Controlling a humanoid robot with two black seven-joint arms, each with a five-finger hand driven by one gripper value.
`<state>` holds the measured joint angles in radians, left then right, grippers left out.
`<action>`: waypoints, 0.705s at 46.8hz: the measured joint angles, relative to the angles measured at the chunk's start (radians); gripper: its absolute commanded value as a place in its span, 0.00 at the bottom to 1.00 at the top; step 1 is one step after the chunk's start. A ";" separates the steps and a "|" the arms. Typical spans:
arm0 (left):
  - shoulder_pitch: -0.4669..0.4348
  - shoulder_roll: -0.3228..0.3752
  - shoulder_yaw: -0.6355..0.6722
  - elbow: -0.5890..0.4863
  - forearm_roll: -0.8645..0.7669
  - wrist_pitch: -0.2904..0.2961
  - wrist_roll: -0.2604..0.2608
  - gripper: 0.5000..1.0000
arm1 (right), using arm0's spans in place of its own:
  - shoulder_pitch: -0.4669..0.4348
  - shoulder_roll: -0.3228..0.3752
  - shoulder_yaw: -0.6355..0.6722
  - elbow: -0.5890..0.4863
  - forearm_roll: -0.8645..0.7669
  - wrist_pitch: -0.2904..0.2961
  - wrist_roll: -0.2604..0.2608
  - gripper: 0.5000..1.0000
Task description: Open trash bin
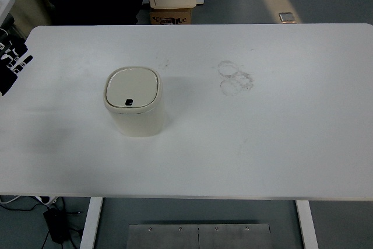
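Cream trash bin [134, 102] stands upright, lid shut, latch facing near edge; no hand on it.

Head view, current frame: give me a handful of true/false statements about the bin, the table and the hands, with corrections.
1. The trash bin stands upright on the left half of the table. True.
2. The bin's lid is raised. False: it lies flat and shut.
3. A robot hand rests on the lid. False: no robot hand is on the bin; at the left edge only the left gripper shows.
4. Faint ring marks show on the table to the right of the bin. True.
5. The dark button sits at the lid's near edge. True.
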<state>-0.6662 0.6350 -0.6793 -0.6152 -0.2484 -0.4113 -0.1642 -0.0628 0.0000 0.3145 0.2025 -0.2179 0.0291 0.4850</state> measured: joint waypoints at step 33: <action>0.012 0.000 -0.001 -0.001 -0.002 -0.001 0.000 1.00 | 0.000 0.000 0.000 0.000 0.000 0.000 0.000 0.98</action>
<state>-0.6545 0.6349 -0.6805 -0.6162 -0.2501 -0.4124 -0.1642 -0.0629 0.0000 0.3145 0.2025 -0.2178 0.0291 0.4847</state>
